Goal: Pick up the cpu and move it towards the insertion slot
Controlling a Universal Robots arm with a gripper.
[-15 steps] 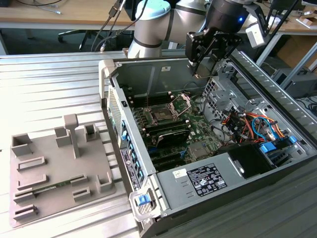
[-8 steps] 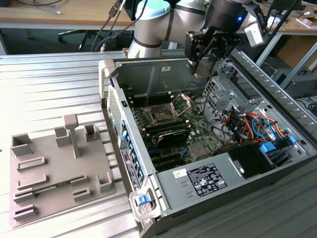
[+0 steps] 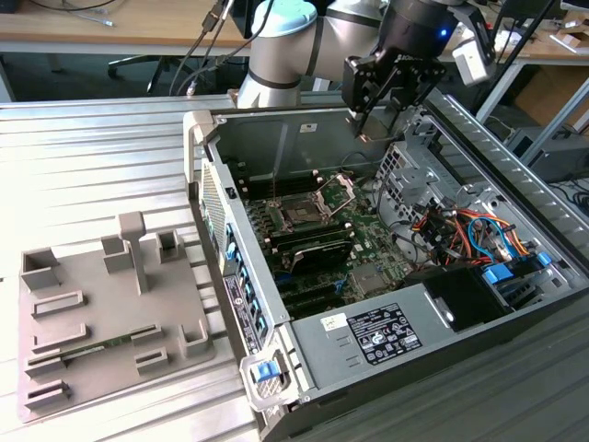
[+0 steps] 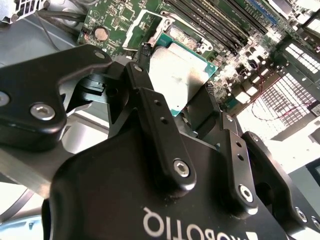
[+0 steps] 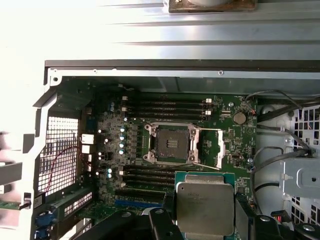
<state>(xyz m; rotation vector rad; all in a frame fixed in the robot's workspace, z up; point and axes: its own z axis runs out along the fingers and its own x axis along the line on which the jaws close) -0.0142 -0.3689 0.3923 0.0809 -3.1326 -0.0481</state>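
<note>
The cpu (image 5: 205, 207), a flat square chip with a pale silver top and green edge, is held between my gripper's (image 5: 205, 221) black fingers (image 4: 150, 100). The gripper (image 3: 375, 129) hangs above the open computer case, over its far side. The same cpu (image 4: 180, 75) fills the gap between the fingers in the second wrist view, with the gripper (image 4: 177, 86) shut on its edges. Below lies the insertion slot (image 5: 170, 144), a square socket with a dark centre on the green motherboard. Its metal plate (image 3: 339, 191) stands hinged open beside the insertion slot (image 3: 302, 214).
A grey tray (image 3: 101, 304) with raised blocks lies at the exterior view's left, a thin green memory stick (image 3: 92, 350) in it. The case walls (image 3: 207, 184), drive cage (image 3: 414, 157) and coloured cables (image 3: 469, 226) ring the motherboard. Long black RAM slots (image 5: 165, 107) flank the socket.
</note>
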